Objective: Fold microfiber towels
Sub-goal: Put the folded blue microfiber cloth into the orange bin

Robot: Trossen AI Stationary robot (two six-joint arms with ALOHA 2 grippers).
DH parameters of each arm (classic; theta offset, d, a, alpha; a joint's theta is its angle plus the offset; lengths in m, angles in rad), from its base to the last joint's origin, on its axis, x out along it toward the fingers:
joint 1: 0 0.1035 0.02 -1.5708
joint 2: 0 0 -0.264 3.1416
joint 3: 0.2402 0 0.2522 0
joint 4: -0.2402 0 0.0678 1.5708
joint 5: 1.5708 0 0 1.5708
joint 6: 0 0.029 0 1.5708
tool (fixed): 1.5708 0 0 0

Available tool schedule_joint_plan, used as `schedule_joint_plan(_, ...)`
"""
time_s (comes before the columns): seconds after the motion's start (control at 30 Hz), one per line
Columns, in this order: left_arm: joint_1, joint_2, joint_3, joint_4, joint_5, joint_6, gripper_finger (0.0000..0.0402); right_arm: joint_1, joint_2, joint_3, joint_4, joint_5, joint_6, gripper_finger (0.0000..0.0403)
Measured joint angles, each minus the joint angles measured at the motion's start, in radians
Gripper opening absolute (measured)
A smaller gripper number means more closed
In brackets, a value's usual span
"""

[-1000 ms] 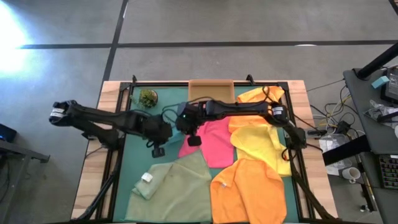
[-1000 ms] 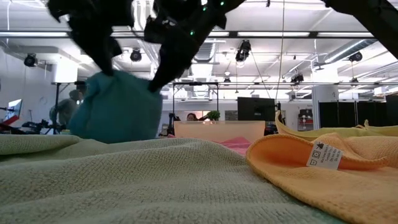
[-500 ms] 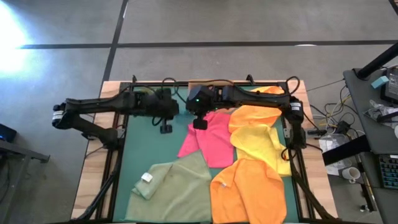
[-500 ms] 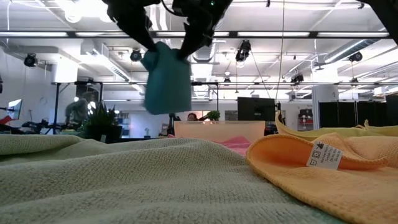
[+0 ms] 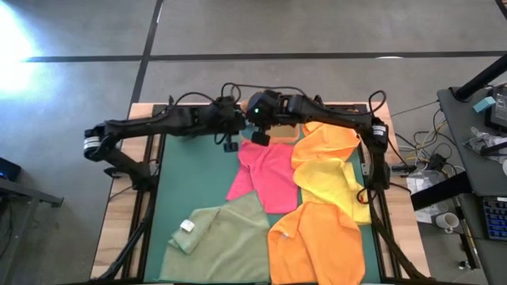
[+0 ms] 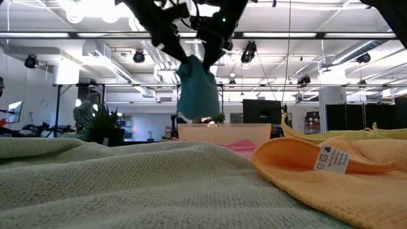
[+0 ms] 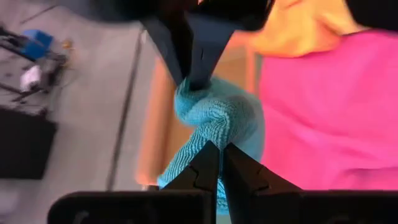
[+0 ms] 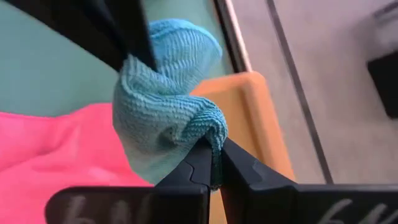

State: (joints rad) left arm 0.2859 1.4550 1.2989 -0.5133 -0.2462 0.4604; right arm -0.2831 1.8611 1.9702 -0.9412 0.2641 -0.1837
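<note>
Left pincer (image 7: 216, 163), right pincer (image 8: 212, 163) both pinch teal towel (image 6: 198, 93), apparently above tray (image 8: 252, 118).

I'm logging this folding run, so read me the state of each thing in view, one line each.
Teal microfiber towel: bunched, lifted off the table, hanging between both grippers.
Left gripper: jaws shut on the teal towel.
Right gripper: jaws shut on the teal towel.
Hot pink towel: lying unfolded on the mat.
Pale sage green towel: spread out, unfolded.
Yellow towel: rumpled, unfolded.
Orange towel: spread, unfolded.
</note>
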Motion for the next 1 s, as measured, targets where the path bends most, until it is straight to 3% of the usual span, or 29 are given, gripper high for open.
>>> schedule_joint_plan(0.33, 0.099, 0.185, 0.153, 0.074, -0.022, 0.071, 0.0, -0.148, -0.002, 0.0, -0.006, -0.004, -0.098, 0.0008)
schedule_joint_plan(0.5, 0.131, 0.277, 0.231, 0.071, -0.021, 0.08, 0.0, -0.226, 0.0, -0.016, 0.022, -0.077, -0.177, 0.0008)
schedule_joint_plan(0.73, 0.176, 0.376, 0.308, 0.066, -0.02, 0.081, 0.0, -0.311, 0.001, -0.131, 0.191, -0.161, -0.308, 0.0008)
schedule_joint_plan(1.0, 0.231, 0.441, 0.349, 0.093, -0.02, 0.126, 0.0, -0.365, 0.002, -0.236, 0.363, -0.186, -0.359, 0.0008)
